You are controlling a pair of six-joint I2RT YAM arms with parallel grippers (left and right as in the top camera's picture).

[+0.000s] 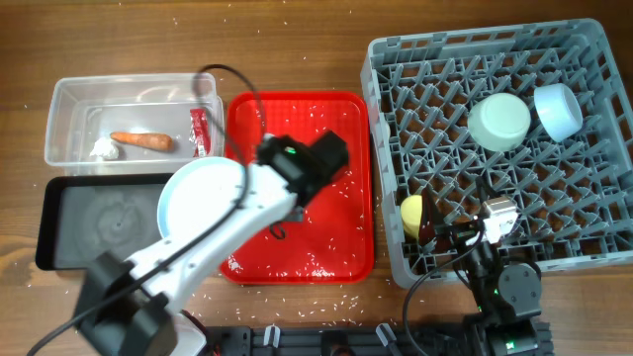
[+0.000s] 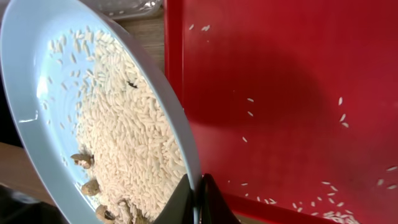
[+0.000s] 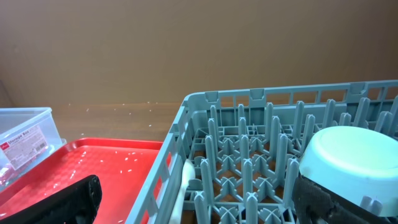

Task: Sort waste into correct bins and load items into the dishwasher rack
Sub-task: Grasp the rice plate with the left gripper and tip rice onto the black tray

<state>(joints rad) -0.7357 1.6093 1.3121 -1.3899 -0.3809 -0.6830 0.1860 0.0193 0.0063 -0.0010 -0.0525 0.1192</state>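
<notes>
Grey lattice walls of the dishwasher rack (image 1: 381, 148) already enclose the pale green bowl (image 1: 499, 121), the small light blue bowl (image 1: 557, 109) and the yellow cup (image 1: 412, 216). The carrot (image 1: 141, 140), tissue ball (image 1: 103, 149) and red wrapper (image 1: 199, 132) are lodged in the clear tub (image 1: 69, 99). The light blue plate (image 2: 37, 74), tilted and loaded with rice (image 2: 130, 143) and brown scraps (image 2: 87, 180), is clamped at its rim by the left gripper (image 2: 196, 202) above the right end of the black tray (image 1: 59, 247). Emptying and racking it are judged to be left. The right gripper (image 3: 193, 202) is spread apart at the rack's near wall. What may be the white spoon (image 3: 180, 186) lies there, though this cannot be settled. Loose grains are strewn over the red serving tray (image 1: 346, 119) and the wooden table (image 1: 297, 40). A plain brown wall (image 3: 186, 50) is seen behind.
</notes>
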